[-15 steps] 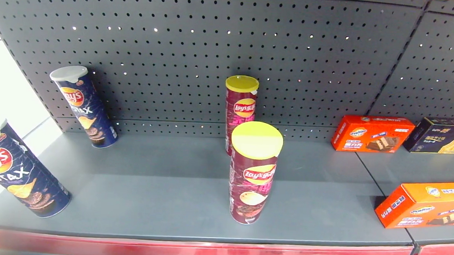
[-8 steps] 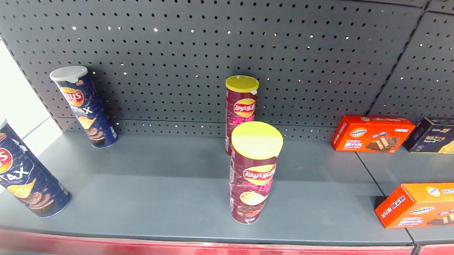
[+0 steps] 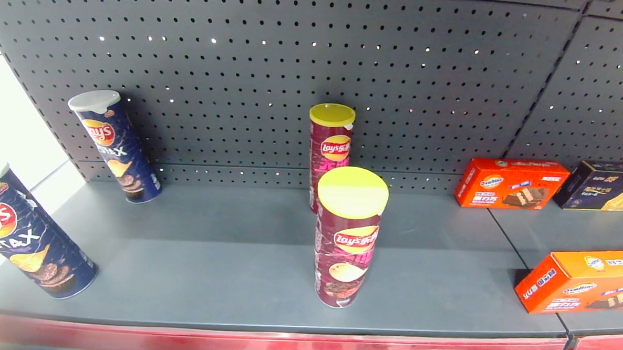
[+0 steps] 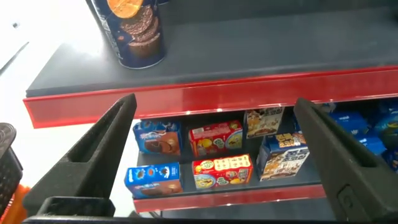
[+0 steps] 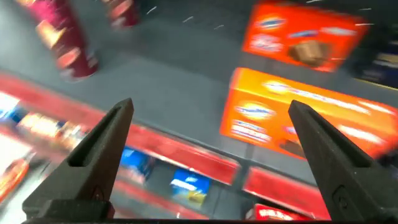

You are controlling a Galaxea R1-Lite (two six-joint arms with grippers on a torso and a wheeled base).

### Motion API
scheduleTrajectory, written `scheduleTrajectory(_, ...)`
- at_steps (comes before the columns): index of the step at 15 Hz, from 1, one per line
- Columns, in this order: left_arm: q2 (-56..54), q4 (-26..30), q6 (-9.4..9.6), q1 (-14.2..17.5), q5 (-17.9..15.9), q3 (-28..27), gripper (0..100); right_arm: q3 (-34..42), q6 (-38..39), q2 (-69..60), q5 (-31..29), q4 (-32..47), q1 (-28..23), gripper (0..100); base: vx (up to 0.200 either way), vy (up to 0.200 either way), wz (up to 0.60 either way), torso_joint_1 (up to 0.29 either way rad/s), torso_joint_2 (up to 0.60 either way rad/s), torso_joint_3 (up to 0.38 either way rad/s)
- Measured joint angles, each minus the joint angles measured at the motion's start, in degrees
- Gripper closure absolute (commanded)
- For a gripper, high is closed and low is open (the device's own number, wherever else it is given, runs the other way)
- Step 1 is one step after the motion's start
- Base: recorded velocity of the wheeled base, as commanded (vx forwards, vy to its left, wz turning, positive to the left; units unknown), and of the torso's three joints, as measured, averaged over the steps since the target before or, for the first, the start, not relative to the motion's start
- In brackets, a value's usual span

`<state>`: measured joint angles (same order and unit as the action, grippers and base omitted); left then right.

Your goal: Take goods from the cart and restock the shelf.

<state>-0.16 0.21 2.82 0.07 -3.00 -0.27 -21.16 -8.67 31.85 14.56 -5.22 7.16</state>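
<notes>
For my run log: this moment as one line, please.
left end effector: open, empty | right end effector: open, empty | shelf: four cans

Yellow-lidded maroon cans, navy cans, orange boxes, hole-dotted grey backboard, red shelf edge.

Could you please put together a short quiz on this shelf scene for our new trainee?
1. Pick one: how many chip cans stand on the grey shelf? A two, B four, C six.
2. True or false: the left hand is shut on a can.
3. Fill in: the front maroon can has a ___ lid.
Key: 1 B; 2 false, it is open and empty; 3 yellow.
</notes>
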Motion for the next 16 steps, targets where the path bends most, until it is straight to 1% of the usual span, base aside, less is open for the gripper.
scheduleTrajectory(5,0.02,0.04,0.0,-0.02,0.0,-0.04,0,-4.9,-1.43,18.2,0.46,-6.49,9.33,0,0.0,0.0,0.0,0.0,0.0,0.0)
scheduleTrajectory(8,0.05,0.04,-0.02,0.02,0.0,-0.04,0,-11.56,-1.51,28.01,-0.22,-8.0,15.34,0,0.0,0.0,0.0,0.0,0.0,0.0)
scheduleTrajectory(10,0.05,0.04,-0.02,0.0,0.1,-0.04,0,-14.71,-1.51,33.91,-1.21,-8.41,19.41,0,0.0,0.0,0.0,0.0,0.0,0.0)
scheduleTrajectory(16,0.05,0.06,-0.09,0.0,0.11,-0.09,0,-16.7,-1.51,45.19,-3.18,-10.41,26.71,0,0.0,0.0,0.0,0.0,0.0,0.0)
